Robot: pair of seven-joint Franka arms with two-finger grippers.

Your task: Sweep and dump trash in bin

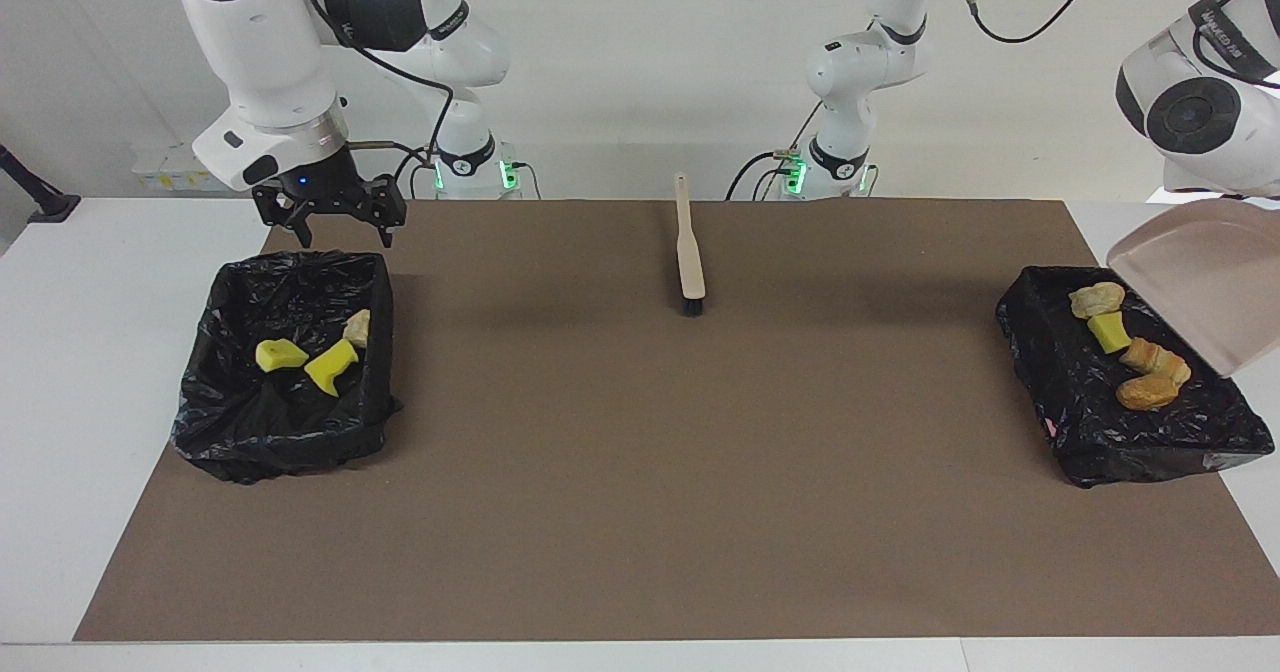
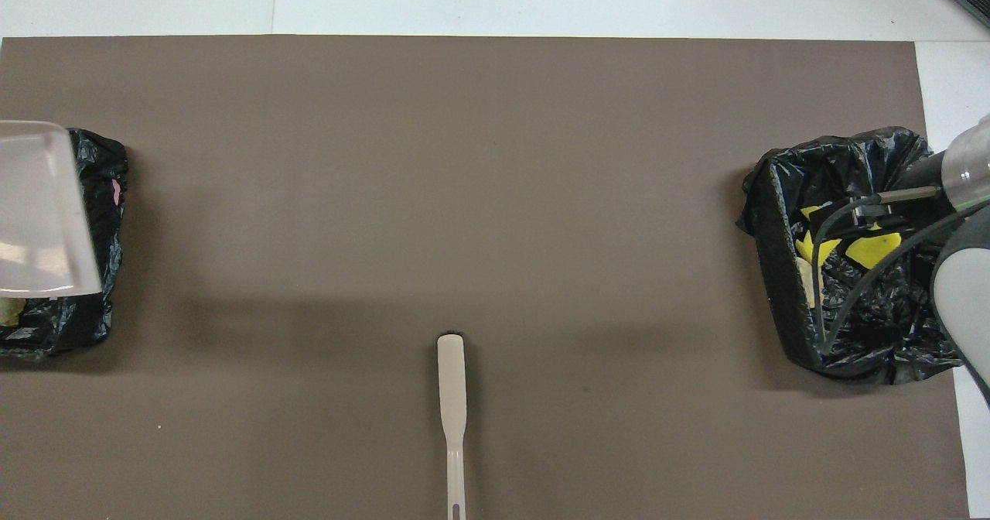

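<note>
The brush point(image 1: 689, 252) lies alone on the desk point(image 1: 640, 512) near the robots, between both sets of jaws. Under the right jaws point(image 1: 332, 236), spread wide and empty, one bin point(image 1: 285, 362) holds three trash pieces point(image 1: 305, 354). The second bin point(image 1: 1120, 392) holds four more point(image 1: 1128, 344). The left jaws are hidden, clamped on the dustpan point(image 1: 1200, 282), which the overhead view shows covering that bin.

The wide brown mat point(image 1: 640, 472) covering the counter lies bare across its middle, broken only by the slim beige brush point(image 1: 689, 249) lying near the robots. A black-lined bin point(image 1: 285, 367) stands at each end, and the tilted beige dustpan point(image 1: 1200, 282) overhangs the other black-lined bin point(image 1: 1125, 412), blocking entry from above.
</note>
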